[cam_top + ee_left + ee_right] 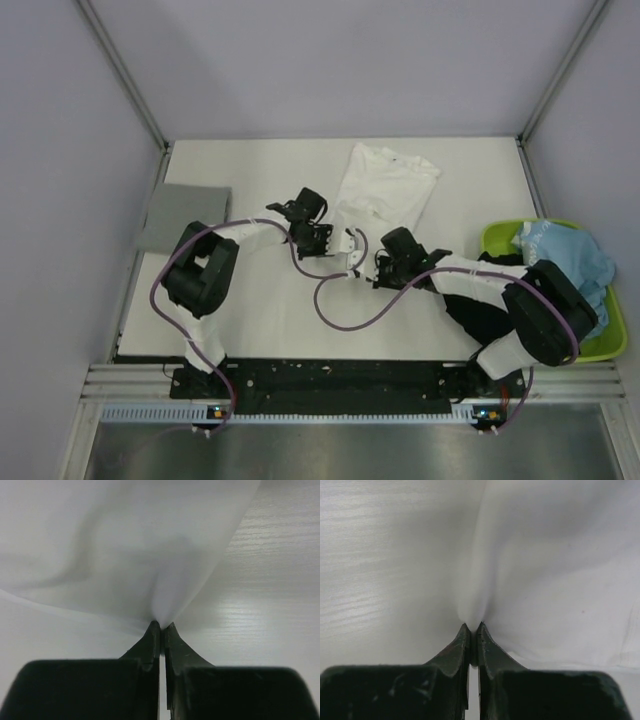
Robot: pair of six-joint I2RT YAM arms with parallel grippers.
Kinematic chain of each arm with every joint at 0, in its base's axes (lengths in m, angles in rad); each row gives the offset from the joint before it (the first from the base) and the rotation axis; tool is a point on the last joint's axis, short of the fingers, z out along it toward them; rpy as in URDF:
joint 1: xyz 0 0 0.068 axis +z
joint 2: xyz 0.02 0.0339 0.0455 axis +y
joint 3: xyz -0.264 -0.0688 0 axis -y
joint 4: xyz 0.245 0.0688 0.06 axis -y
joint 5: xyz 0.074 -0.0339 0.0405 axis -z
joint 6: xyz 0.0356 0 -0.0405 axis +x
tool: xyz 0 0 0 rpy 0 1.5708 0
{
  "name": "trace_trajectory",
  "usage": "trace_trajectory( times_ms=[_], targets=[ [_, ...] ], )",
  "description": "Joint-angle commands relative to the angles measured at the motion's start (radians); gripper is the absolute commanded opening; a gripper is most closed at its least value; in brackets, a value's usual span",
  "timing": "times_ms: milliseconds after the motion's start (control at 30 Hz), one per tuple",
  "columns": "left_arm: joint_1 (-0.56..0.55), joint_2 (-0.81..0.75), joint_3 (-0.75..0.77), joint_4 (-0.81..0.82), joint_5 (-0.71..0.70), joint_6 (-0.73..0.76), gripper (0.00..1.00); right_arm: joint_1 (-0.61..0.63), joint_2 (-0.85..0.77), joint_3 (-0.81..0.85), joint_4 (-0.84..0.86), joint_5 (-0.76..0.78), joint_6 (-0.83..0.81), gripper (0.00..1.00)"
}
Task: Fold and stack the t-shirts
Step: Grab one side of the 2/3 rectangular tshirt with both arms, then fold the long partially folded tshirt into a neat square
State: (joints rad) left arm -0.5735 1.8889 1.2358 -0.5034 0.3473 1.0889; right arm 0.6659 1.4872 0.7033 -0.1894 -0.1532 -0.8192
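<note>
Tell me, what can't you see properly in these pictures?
Top view: the right arm covers most of the black t-shirt.
Top view: the light blue t-shirt hides the inside of the lime-green tray.
Wrist views: picture edges cut off the white t-shirt; only the bits pinched by the left tool and right tool show.

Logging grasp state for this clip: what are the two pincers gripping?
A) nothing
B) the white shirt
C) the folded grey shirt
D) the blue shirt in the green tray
B: the left pincer and the right pincer are each closed on a pinch of the white shirt, as both wrist views show.
</note>
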Motion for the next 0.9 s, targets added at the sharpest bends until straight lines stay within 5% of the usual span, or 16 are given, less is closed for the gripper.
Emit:
trace_trajectory(
  times_ms=[0, 533, 700, 867],
  targets=[
    [-0.025, -0.057, -0.013, -0.090, -0.063, -0.046, 0.00, 0.027, -0.071, 0.033, -0.160, 0.027, 0.055, 0.00],
    [-0.031, -0.438, 0.129, -0.788, 0.111, -0.178, 0.00, 0.149, -0.527, 0.234, -0.745, -0.281, 0.181, 0.00],
    [-0.031, -0.426, 0.209, -0.776, 0.095, -0.248, 0.00, 0.124, -0.532, 0.269, -0.740, -0.258, 0.203, 0.00],
    [-0.023, -0.331, 0.312, -0.586, -0.059, -0.368, 0.00, -0.092, -0.467, 0.285, -0.661, -0.260, 0.245, 0.00]
  ],
)
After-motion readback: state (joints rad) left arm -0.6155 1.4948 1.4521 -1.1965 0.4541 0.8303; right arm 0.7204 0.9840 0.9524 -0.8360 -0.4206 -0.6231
